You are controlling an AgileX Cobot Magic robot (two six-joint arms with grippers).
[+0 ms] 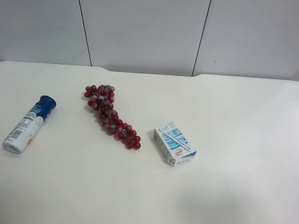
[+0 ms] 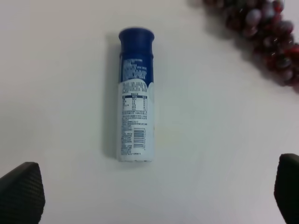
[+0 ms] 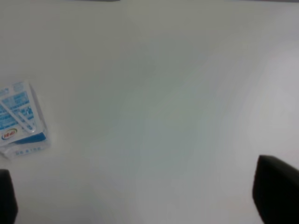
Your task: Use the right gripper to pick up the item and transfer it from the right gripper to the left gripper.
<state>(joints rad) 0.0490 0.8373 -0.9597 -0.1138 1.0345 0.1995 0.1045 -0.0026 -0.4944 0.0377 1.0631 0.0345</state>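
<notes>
The item, a bottle (image 1: 28, 124) with a dark blue cap and white lower body, lies on its side on the white table (image 1: 229, 116) at the exterior high view's left. It also shows in the left wrist view (image 2: 135, 95), lying flat with the cap pointing away from the gripper. My left gripper (image 2: 154, 193) is open and empty, its fingertips (image 2: 21, 193) wide apart and hovering short of the bottle's base. My right gripper (image 3: 142, 196) is open and empty above bare table. No arm shows in the exterior high view.
A red grape bunch (image 1: 111, 115) lies right of the bottle and also shows in the left wrist view (image 2: 261, 32). A blue-white carton box (image 1: 175, 144) lies near the table's middle and shows in the right wrist view (image 3: 21, 119).
</notes>
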